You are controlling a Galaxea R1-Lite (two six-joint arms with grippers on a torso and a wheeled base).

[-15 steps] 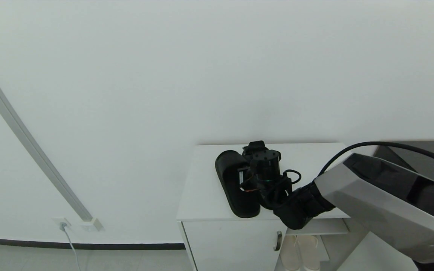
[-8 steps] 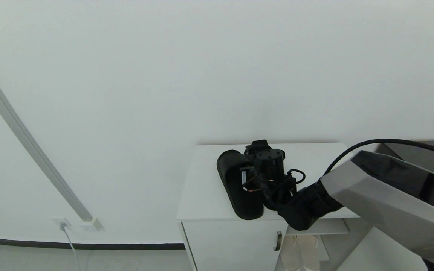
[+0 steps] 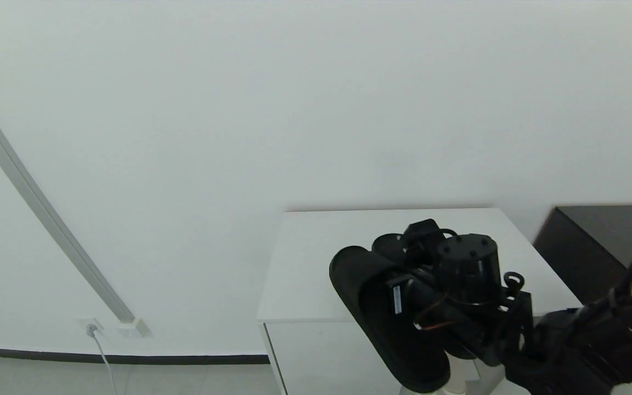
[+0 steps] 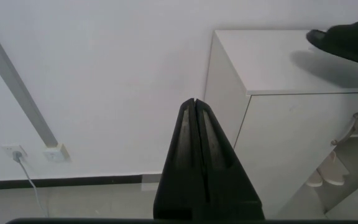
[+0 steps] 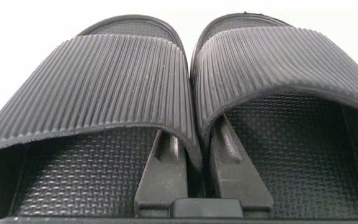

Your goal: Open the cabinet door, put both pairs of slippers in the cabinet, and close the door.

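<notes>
Down in the lower right of the head view, the right hand (image 5: pixel 199 177) holds the pair of black slippers (image 3: pixel 393 323). The two slippers sit side by side. One finger (image 5: pixel 163 168) goes under each strap, and the fingers squeeze the inner sides of the two slippers together. The slippers tilt: their toes are up over the white cabinet (image 3: pixel 305 258) and their heels hang down in front of its front edge. In the left wrist view, a black toe tip shows at the upper right, above the cabinet top, with a shadow under it.

The left hand (image 4: pixel 195 143) is low in the middle of its own picture, out in front of the wall and beside the cabinet. Its two fingers are pressed flat together and hold nothing.

A door with a metal handle (image 4: pixel 347 127) covers part of the cabinet front. Next to that handle the cabinet is open, and a pair of white slippers (image 4: pixel 327 177) stands on a low shelf inside.

A grey strip (image 3: pixel 41 208) runs slanting down the wall to a socket (image 3: pixel 92 329) with a cable. Dark furniture (image 3: pixel 596 247) stands at the right edge.
</notes>
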